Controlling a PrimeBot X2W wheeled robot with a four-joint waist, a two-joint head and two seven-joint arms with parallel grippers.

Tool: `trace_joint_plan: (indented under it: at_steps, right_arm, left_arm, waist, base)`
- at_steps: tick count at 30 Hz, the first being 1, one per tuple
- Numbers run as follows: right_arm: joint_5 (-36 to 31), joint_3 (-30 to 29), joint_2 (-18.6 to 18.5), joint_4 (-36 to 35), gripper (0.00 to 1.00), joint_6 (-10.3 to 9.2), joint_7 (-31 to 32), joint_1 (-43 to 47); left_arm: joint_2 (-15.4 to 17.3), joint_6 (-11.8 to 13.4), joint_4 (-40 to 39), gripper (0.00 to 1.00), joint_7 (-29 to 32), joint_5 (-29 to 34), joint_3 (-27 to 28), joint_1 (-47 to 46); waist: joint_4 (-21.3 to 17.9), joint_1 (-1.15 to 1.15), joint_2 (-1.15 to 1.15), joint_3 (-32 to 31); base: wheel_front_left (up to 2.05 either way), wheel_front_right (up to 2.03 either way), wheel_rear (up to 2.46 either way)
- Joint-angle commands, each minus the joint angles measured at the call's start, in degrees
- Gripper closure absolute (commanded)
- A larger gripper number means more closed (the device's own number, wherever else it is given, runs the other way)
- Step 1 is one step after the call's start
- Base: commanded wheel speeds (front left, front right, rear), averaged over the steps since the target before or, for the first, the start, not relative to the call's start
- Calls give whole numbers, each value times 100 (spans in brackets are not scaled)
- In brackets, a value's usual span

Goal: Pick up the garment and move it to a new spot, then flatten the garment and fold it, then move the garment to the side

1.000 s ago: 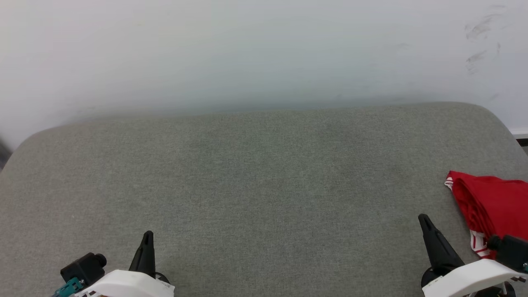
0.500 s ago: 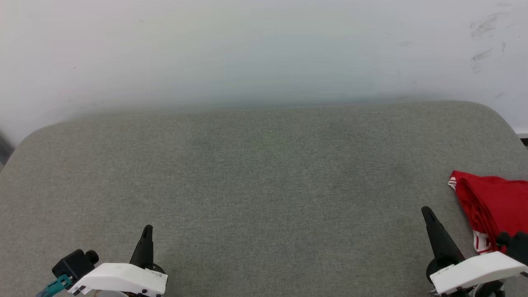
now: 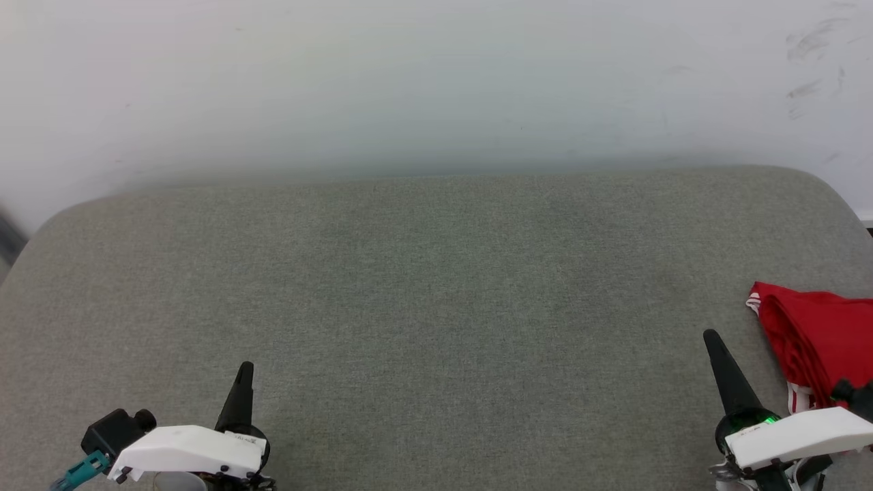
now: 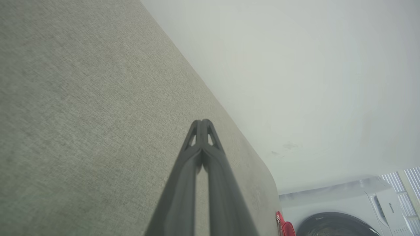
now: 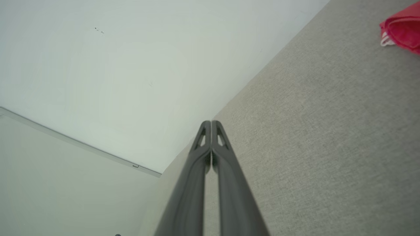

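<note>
now the garment (image 3: 818, 334) sits folded at the right edge of the cushion (image 3: 436, 307), likely soft and light, so pinch a raised fold; left gripper (image 4: 202, 123) and right gripper (image 5: 211, 123) both have jaws pressed together.

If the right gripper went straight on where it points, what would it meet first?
Likely the white wall beyond the grey surface, though depth is unclear; the garment lies right of the right gripper.

Garment (image 3: 815, 337): on the table (image 3: 436, 286), at its far right edge.
Right gripper (image 3: 713, 339): just left of the garment.
Wall (image 3: 436, 82): behind the table.
</note>
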Motion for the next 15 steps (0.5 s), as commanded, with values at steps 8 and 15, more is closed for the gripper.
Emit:
trace_joint_plan:
  at_steps: [8,15]
  right_arm:
    - [628,-65,26,95,100,-1,37,-222]
    - [1041,-105,39,190,100,-2,53,-285]
  left_arm:
    - [-81,-152,9,100,160,-487,185,-214]
    - [-142,-238,43,100,265,-814,297,-259]
  waist:
    - [29,-1,0,27]
    - [52,-1,0,48]
  base:
    - [0,0,0]
    - [0,0,0]
